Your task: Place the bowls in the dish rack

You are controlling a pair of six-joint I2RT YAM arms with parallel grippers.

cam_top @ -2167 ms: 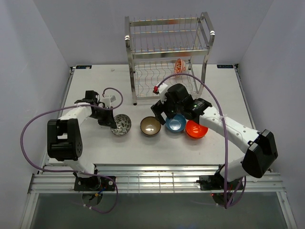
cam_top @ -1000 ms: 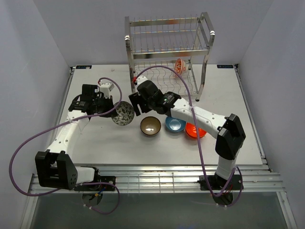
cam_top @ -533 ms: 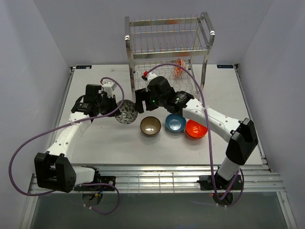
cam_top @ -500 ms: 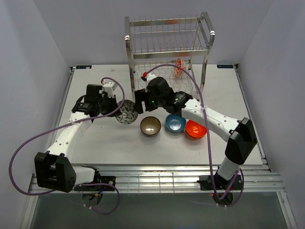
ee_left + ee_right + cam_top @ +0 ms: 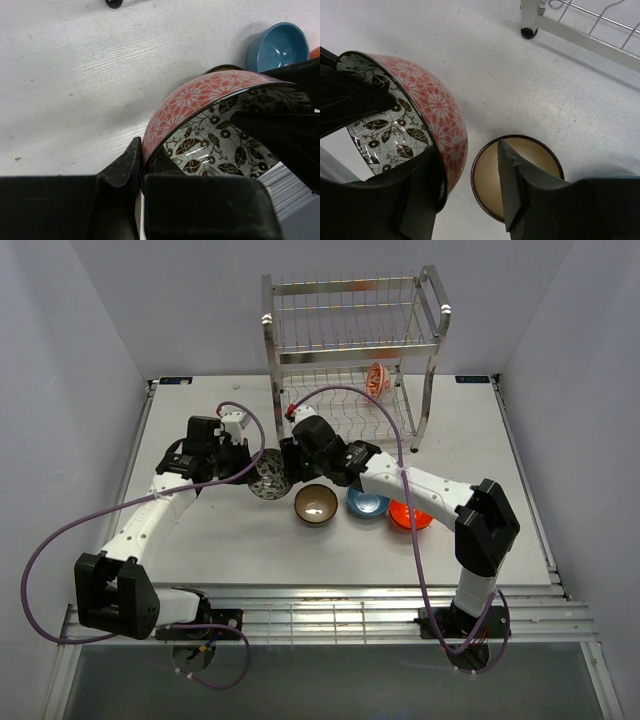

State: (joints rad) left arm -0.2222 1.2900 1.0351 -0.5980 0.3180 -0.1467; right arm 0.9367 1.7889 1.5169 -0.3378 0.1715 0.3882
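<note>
My left gripper (image 5: 254, 464) is shut on the rim of a bowl (image 5: 269, 477) that is red-flowered outside and leaf-patterned inside, and holds it tilted above the table. The left wrist view shows its jaws (image 5: 144, 150) pinching that rim (image 5: 200, 95). My right gripper (image 5: 287, 466) is open and straddles the opposite wall of the same bowl (image 5: 440, 110); one finger (image 5: 420, 195) lies inside and the other (image 5: 515, 185) stands apart. The brown bowl (image 5: 316, 504), blue bowl (image 5: 368, 502) and orange-red bowl (image 5: 410, 513) sit on the table. The dish rack (image 5: 350, 340) stands behind.
A red-and-white bowl (image 5: 378, 378) stands on edge in the rack's lower tier. A rack post (image 5: 529, 20) is close behind my right gripper. The brown bowl (image 5: 485, 175) lies below and to the right of the right jaws. Purple cables loop over both arms.
My right arm swung left from the row of bowls to the held bowl and its jaws narrowed around the rim. My left arm carried the bowl slightly right toward it.
</note>
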